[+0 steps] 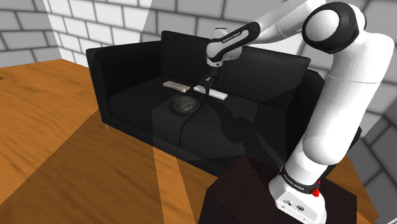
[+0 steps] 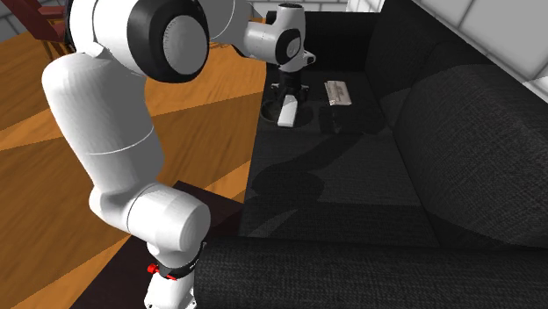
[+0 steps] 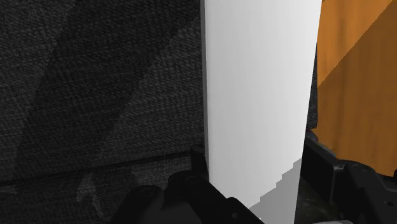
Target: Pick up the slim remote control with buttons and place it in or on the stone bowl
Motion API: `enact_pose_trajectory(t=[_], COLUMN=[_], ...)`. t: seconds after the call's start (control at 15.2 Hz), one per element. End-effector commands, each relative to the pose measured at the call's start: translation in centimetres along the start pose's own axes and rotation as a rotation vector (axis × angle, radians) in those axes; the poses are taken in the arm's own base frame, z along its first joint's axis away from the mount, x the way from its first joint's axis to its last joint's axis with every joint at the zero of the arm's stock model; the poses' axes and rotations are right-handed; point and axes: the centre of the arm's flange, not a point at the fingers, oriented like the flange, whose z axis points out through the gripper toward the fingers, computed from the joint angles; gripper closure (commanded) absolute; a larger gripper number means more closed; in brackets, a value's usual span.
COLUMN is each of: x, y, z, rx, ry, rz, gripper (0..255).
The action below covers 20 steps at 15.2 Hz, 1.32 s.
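Observation:
A plain white slim remote [image 1: 219, 95] is clasped in my black gripper [image 1: 205, 85], which is shut on it just above the black sofa seat. The dark round stone bowl [image 1: 185, 104] rests on the seat cushion right next to the gripper, toward the sofa's front edge. From the second exterior view the remote [image 2: 287, 115] hangs slanted below the gripper [image 2: 289, 95], partly covering the bowl [image 2: 270, 111]. Seen from the wrist, the remote [image 3: 261, 95] stands long and white between the fingers [image 3: 191, 181], with sofa fabric behind it.
A flat grey object [image 1: 174, 84] lies on the seat near the backrest, beyond the bowl. The black sofa [image 1: 127, 70] has a high back and an armrest. The wooden floor [image 1: 57, 146] lies in front of it; the dark stand [image 1: 242, 197] is at lower right.

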Motion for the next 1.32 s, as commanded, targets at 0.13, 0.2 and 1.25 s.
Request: enact_pose_trajectory(t=[0.13,0.2,1.25], x=[4.7,5.9,12.8], y=[-2.1,-2.7,-6.2], z=[-0.1,-0.1,5.1], rx=[0.000,0.000,0.000], ry=[0.000,0.000,0.000], rz=[0.001,0.001,0.001], gripper=[255,255,255])
